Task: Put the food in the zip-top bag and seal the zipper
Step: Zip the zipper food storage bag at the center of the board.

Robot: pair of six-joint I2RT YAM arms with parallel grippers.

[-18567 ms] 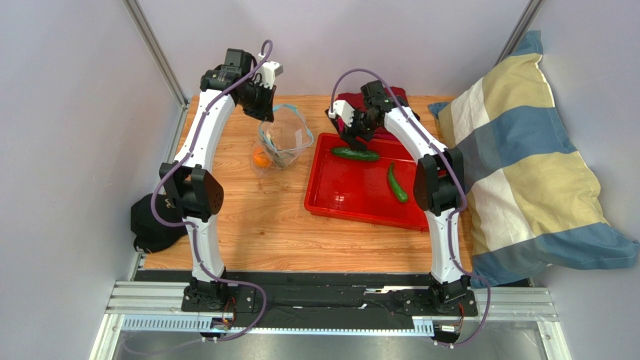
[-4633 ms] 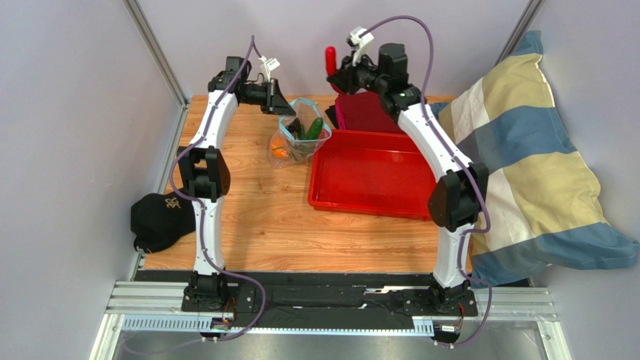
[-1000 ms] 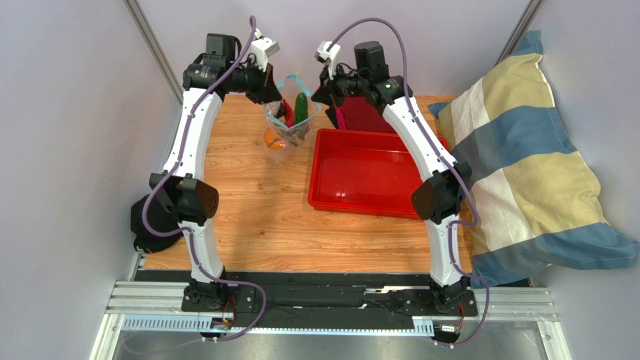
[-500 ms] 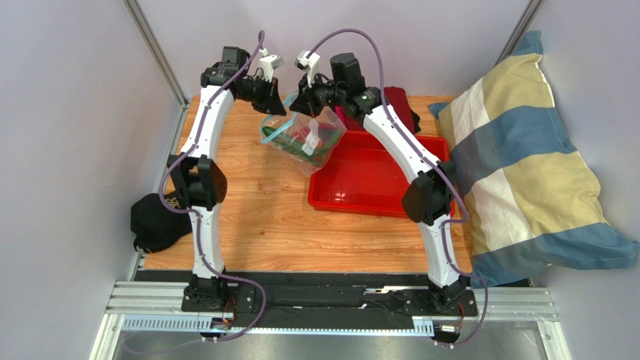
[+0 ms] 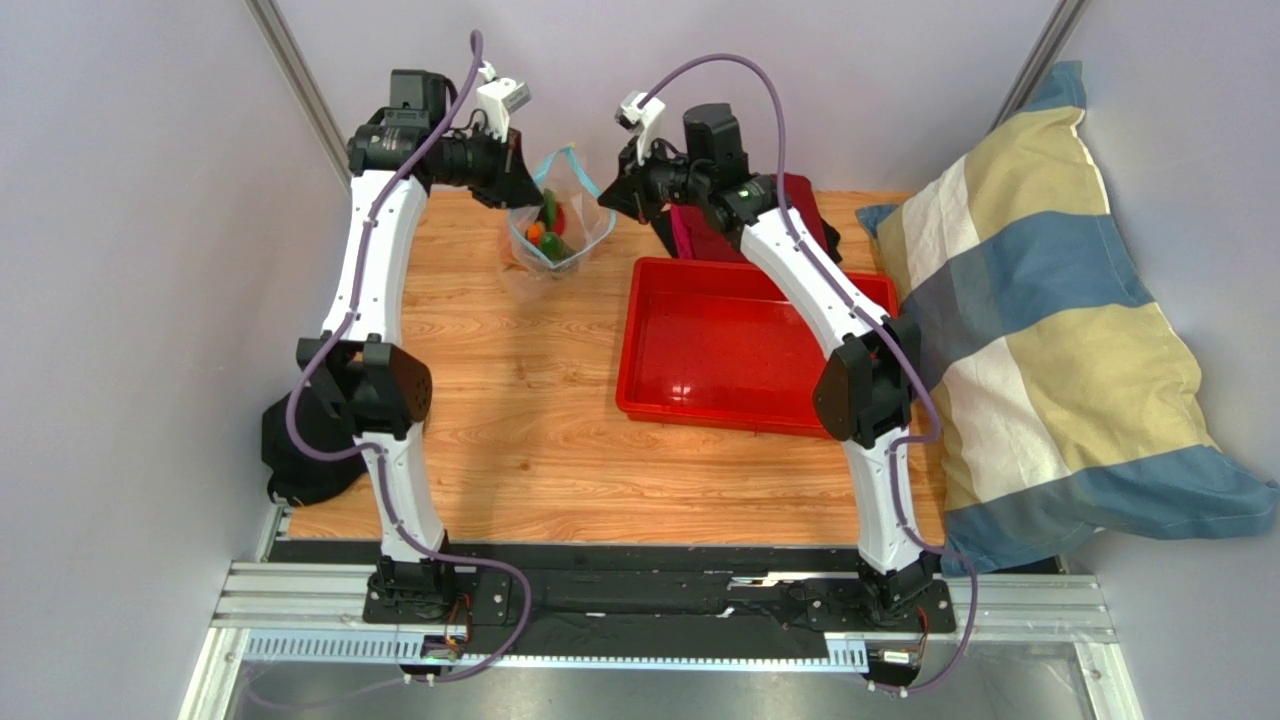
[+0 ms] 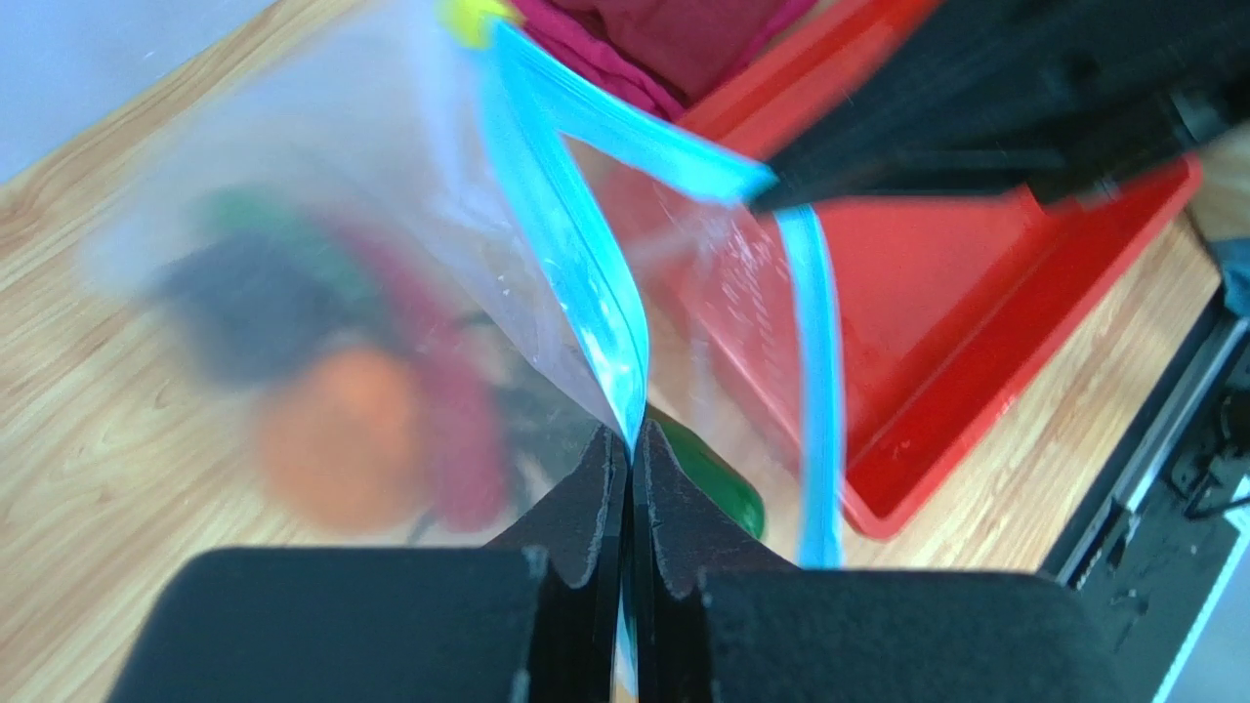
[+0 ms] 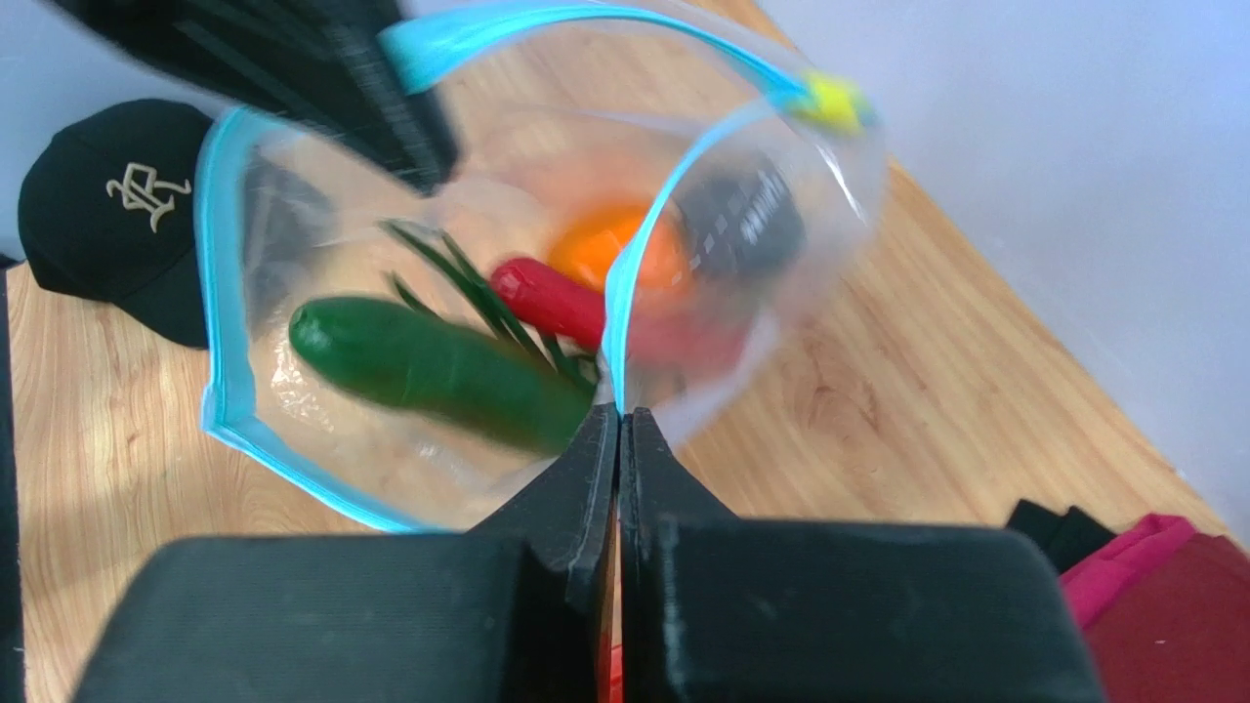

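The clear zip-top bag [image 5: 553, 228] hangs above the table's far left between both grippers, its mouth spread open. My left gripper [image 5: 523, 191] is shut on one side of the blue zipper [image 6: 565, 249], and my right gripper [image 5: 610, 197] is shut on the opposite side of the rim [image 7: 624, 330]. The left gripper [image 6: 631, 440] and the right gripper [image 7: 618, 418] each show the strip pinched between closed tips. Inside lie the food pieces: a long green vegetable [image 7: 426, 366], green onion [image 7: 455, 279], red chili [image 7: 558, 300], orange fruit [image 7: 616, 246] and a dark round piece [image 7: 741, 217].
The red tray [image 5: 736, 353] lies right of the bag with a maroon cloth [image 5: 781, 203] behind it. A black cap [image 5: 308, 443] sits at the table's left edge. A striped pillow [image 5: 1052, 330] fills the right side.
Half a second ago the bag hung slanted, low over the tray's corner. Both grippers have since moved apart, and it now hangs upright.
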